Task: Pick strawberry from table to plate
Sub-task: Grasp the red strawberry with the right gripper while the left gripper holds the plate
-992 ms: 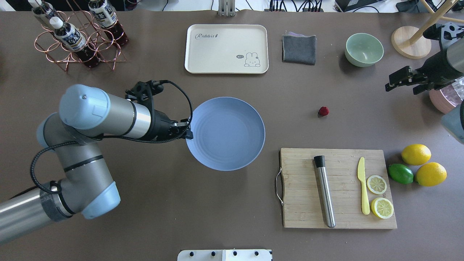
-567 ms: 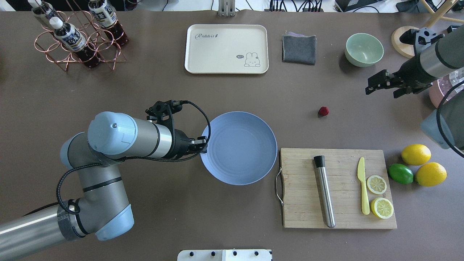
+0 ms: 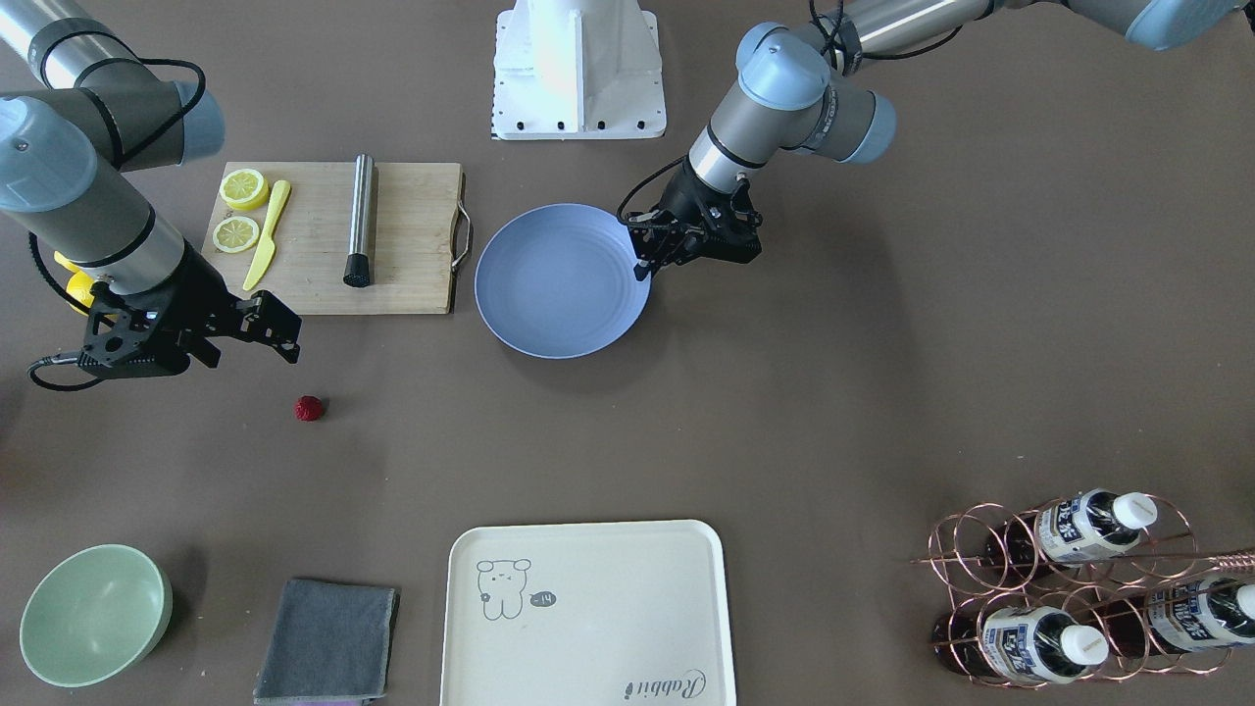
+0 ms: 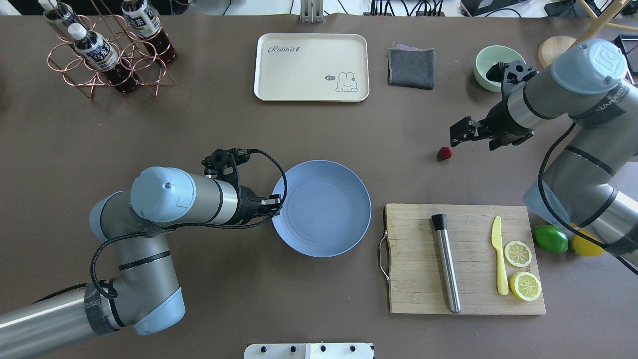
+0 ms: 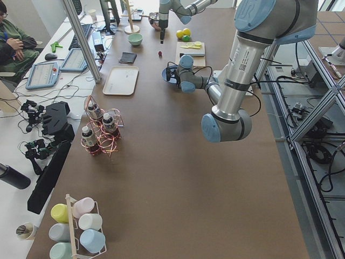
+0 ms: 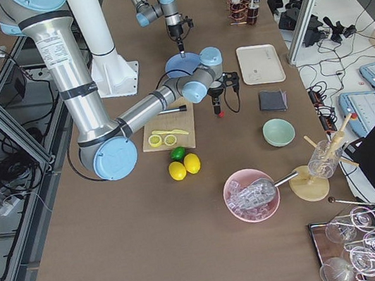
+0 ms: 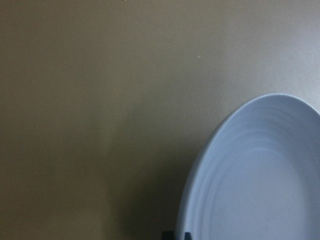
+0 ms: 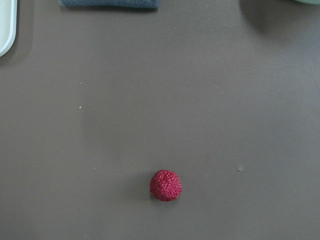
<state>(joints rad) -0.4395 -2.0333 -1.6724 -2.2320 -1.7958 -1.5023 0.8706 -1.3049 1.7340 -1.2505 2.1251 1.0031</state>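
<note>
- Front-facing: the left gripper (image 3: 645, 263) is pinched narrow on the rim of the blue plate (image 3: 559, 294), which sits just beside the cutting board (image 3: 402, 265).
- Overhead: the strawberry (image 4: 445, 153) lies on the bare table (image 4: 224, 309), well apart from the plate. The right gripper (image 4: 471, 138) hovers just beside it, jaws spread.
- Left side: the strawberry is a dark speck under the far arm.
- Right side: the near arm's gripper points down close to the berry.
- Left wrist: the plate's edge meets two dark fingertips (image 7: 170, 235).
- Right wrist: the strawberry sits on the table, low of centre.
</note>
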